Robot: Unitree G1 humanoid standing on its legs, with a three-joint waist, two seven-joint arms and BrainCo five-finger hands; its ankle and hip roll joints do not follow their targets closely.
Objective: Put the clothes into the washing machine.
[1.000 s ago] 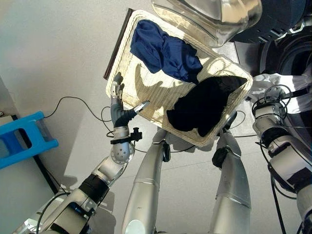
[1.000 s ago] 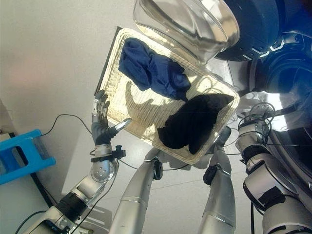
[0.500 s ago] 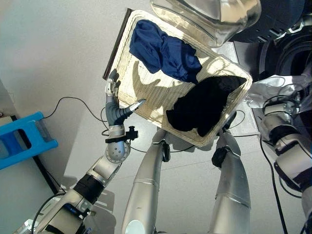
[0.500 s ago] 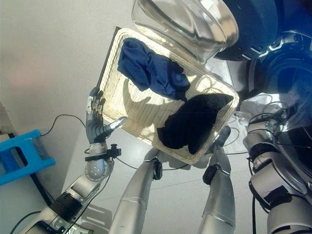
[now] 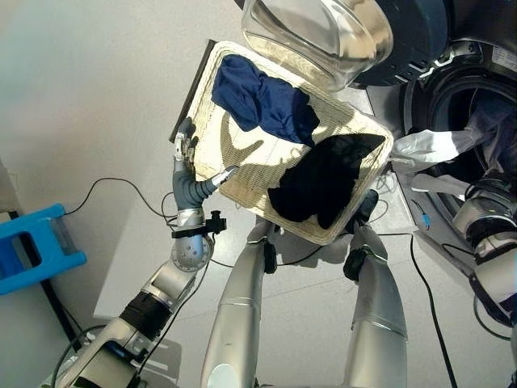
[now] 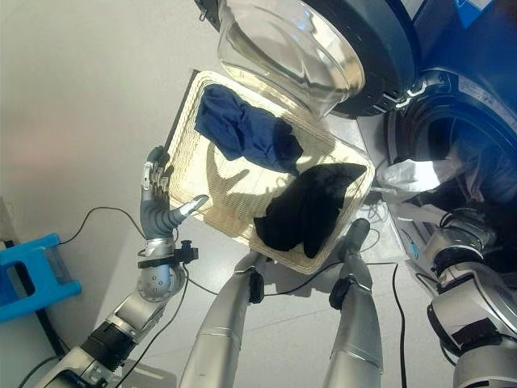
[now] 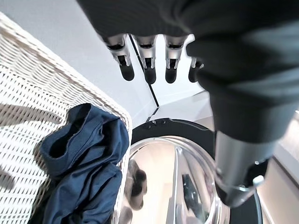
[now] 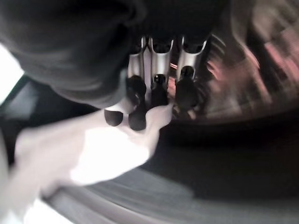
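Note:
A white wicker basket [image 5: 202, 89] stands on the floor with a dark blue garment [image 5: 262, 97] at its far end and a black garment [image 5: 319, 182] at its near right. My left hand [image 5: 187, 174] is open beside the basket's left rim, thumb stretched over the edge. In the left wrist view its fingers [image 7: 147, 65] are up and to the right of the blue garment [image 7: 84, 172]. My right hand [image 8: 154, 88] is shut on a white garment [image 5: 428, 149], which hangs over the lip of the washing machine's open drum [image 5: 468, 105].
The washer's round glass door [image 5: 319, 36] stands open above the basket's far end. A blue plastic stool [image 5: 32, 250] sits on the floor at the left. Bare grey floor lies left of the basket.
The view has shifted toward the washer. My right arm has moved up and its hand has closed on the white garment at the drum opening. The left hand stays at the basket's rim.

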